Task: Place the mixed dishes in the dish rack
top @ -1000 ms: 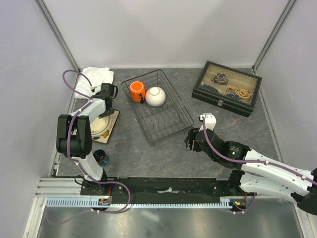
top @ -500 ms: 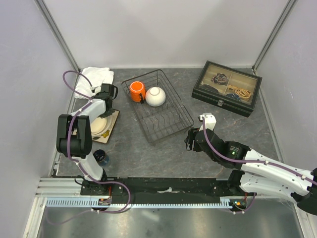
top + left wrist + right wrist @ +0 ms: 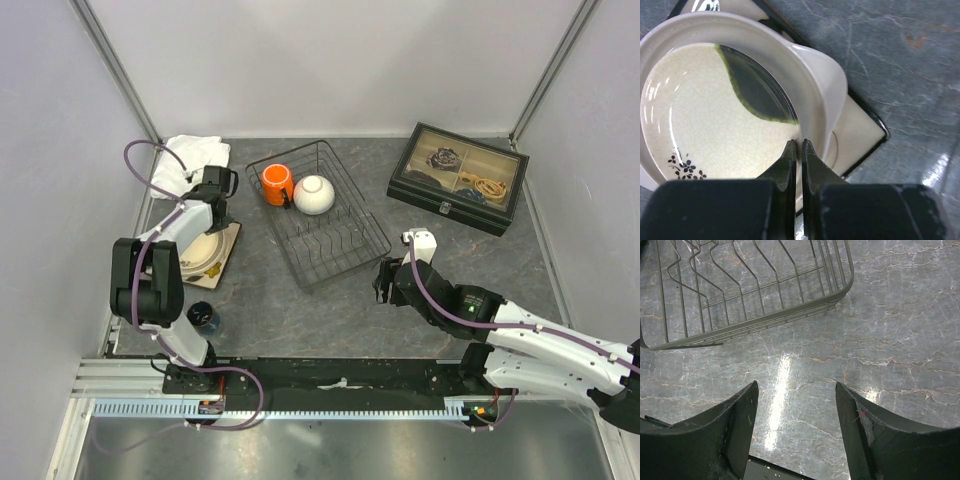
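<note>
The black wire dish rack (image 3: 330,235) stands mid-table with the orange mug (image 3: 277,184) and the white bowl (image 3: 314,194) at its far end. At the left, the cream round plate (image 3: 203,250) lies in a larger white dish on the square tan plate (image 3: 228,243). My left gripper (image 3: 211,212) is shut on the round plate's far rim. In the left wrist view its fingertips (image 3: 796,145) pinch the rim of the round plate (image 3: 715,125), with the square plate (image 3: 857,135) beneath. My right gripper (image 3: 383,281) hangs open over bare table by the rack's near corner (image 3: 765,315), its jaws (image 3: 796,390) empty.
A white folded cloth (image 3: 195,152) lies at the far left corner. A black glass-lidded box (image 3: 458,178) sits at the far right. A small dark cup (image 3: 205,318) stands near the left arm's base. Grey walls close in on three sides.
My left gripper has closed onto the round plate's rim, and its arm has shifted slightly. The right arm has not moved.
</note>
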Action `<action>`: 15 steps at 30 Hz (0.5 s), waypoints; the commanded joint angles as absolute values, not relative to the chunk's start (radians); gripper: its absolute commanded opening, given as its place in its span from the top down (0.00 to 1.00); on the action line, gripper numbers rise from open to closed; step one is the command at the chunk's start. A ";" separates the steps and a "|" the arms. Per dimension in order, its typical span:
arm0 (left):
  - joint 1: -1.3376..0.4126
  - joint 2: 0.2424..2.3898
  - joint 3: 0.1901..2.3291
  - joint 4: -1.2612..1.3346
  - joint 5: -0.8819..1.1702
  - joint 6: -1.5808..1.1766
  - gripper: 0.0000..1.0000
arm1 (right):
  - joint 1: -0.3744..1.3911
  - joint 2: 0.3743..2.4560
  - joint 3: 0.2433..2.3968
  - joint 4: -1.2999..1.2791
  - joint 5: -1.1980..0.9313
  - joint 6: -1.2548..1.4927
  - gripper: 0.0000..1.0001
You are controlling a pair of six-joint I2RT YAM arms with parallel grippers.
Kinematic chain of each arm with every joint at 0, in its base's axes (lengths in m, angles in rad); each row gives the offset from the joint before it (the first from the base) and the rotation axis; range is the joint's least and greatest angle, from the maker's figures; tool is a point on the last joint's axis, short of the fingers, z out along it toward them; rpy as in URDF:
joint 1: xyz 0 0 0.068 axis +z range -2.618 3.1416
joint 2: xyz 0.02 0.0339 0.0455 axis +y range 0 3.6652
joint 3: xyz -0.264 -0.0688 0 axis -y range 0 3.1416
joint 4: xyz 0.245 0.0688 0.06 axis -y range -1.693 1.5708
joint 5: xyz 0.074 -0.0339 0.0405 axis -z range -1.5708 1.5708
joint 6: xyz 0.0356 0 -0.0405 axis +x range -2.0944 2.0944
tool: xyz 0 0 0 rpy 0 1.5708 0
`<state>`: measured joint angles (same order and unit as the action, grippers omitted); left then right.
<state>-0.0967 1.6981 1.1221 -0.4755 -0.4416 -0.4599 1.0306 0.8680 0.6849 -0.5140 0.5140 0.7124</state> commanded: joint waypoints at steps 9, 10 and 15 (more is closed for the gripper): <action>-0.153 1.585 1.155 -0.433 -0.328 -0.499 0.98 | 1.032 0.842 0.669 -0.511 0.528 0.730 0.29; -0.156 1.575 1.155 -0.434 -0.327 -0.499 0.98 | 1.032 0.844 0.670 -0.509 0.531 0.732 0.29; -0.160 1.511 1.170 -0.440 -0.308 -0.488 0.98 | 1.034 0.854 0.675 -0.509 0.528 0.735 0.29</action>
